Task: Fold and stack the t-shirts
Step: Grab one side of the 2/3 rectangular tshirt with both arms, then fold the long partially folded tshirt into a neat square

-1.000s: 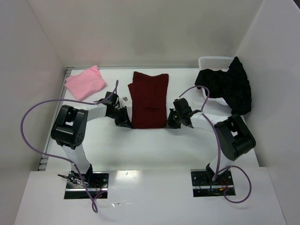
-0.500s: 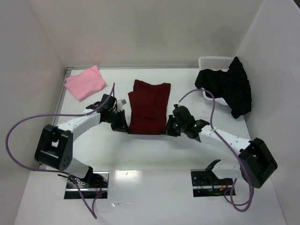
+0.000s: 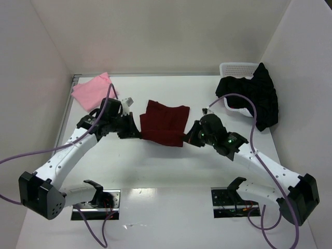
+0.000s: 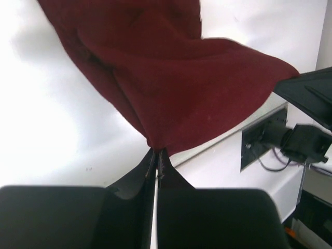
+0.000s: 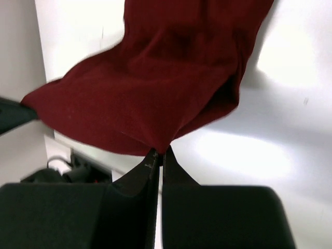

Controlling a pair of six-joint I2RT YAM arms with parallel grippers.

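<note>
The dark maroon t-shirt [image 3: 165, 122] hangs lifted at its near edge in the middle of the table, its far edge still on the table. My left gripper [image 3: 136, 132] is shut on its near left corner [image 4: 155, 140]. My right gripper [image 3: 188, 139] is shut on its near right corner [image 5: 161, 142]. The light pink t-shirt [image 3: 93, 92] lies folded at the far left. The black t-shirt [image 3: 254, 98] is draped over the white mesh basket [image 3: 237, 68] at the far right.
White walls enclose the table on the left, back and right. Purple cables loop off both arms. The arm bases [image 3: 96, 199] stand at the near edge.
Both grippers have risen and carried the maroon shirt's near edge up and toward the far side. The shirt now looks shorter from above. Both arms have stretched out.
</note>
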